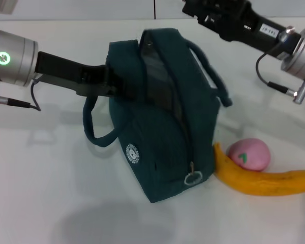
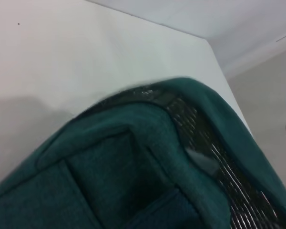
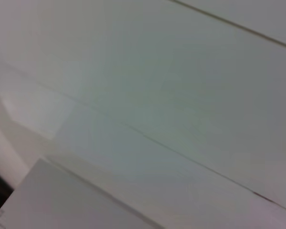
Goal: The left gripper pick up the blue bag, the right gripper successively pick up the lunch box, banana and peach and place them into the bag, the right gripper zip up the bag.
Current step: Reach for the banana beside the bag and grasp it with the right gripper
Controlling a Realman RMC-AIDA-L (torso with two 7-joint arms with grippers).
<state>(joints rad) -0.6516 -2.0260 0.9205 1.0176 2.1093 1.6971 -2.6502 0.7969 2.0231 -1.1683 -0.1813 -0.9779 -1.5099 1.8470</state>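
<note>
The blue bag [image 1: 162,127] stands tilted on the white table, its top opening [image 1: 160,71] facing up and its metal ring zip pull [image 1: 193,177] hanging at the near end. My left gripper [image 1: 113,84] is shut on the bag's left rim. The left wrist view shows the teal rim and dark lining [image 2: 181,143] close up. The banana [image 1: 264,180] lies right of the bag with its tip against the bag's base. The peach [image 1: 249,153] sits just behind the banana. My right gripper [image 1: 193,9] is raised at the far top, behind the bag, its fingertips cut off. The lunch box is not visible.
One bag handle [image 1: 94,127] droops to the left and the other [image 1: 211,76] arches on the right. The white table [image 1: 51,193] stretches in front and to the left. A wall runs along the far side [image 3: 181,95].
</note>
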